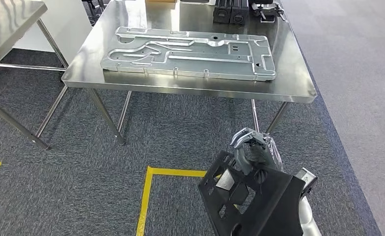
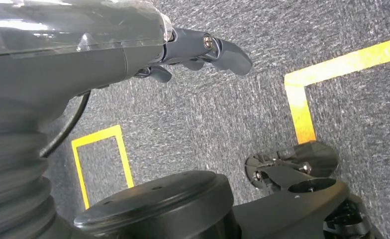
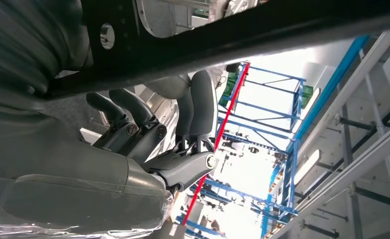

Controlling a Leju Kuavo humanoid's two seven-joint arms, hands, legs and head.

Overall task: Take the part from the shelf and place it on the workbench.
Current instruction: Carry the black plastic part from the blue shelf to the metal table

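The black part (image 1: 252, 199) is held low above the carpet by the closed right robot hand (image 1: 252, 147), short of the table (image 1: 298, 86), where it could be knocked against the floor if lowered carelessly.

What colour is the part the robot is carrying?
Black. The part, held by the right hand, shows best in the head view.

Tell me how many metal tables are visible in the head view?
2. One workbench is ahead, bearing the large aluminium plate. A second table is at the upper left, only partly in frame; others may be outside it.
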